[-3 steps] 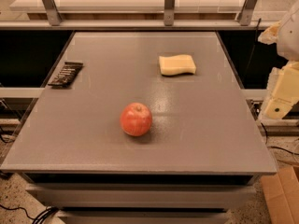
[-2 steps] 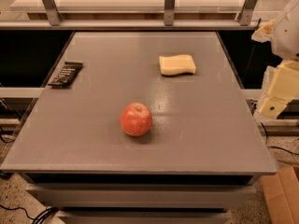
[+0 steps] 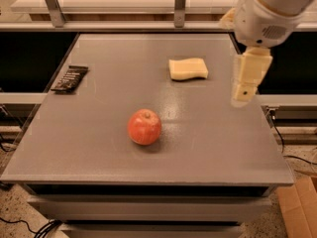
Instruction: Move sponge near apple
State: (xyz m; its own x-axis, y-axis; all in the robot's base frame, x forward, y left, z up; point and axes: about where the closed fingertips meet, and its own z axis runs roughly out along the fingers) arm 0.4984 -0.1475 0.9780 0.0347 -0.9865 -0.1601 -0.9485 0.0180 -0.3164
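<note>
A pale yellow sponge [image 3: 187, 69] with wavy edges lies flat on the grey table [image 3: 99, 148], right of centre and towards the back. A red-orange apple [image 3: 144, 127] stands nearer the front, left of and below the sponge, well apart from it. My gripper [image 3: 243, 94] hangs on the cream arm at the right, above the table's right side, to the right of the sponge and not touching it. It holds nothing that I can see.
A flat dark ridged item [image 3: 70, 78] lies at the table's left edge. A metal rail with uprights [image 3: 180, 4] runs along the back. A cardboard box [image 3: 301, 207] sits on the floor at the lower right.
The arm and gripper have swung left from beyond the table's right edge to above its right side, closer to the sponge. Sponge, apple and dark item have not moved.
</note>
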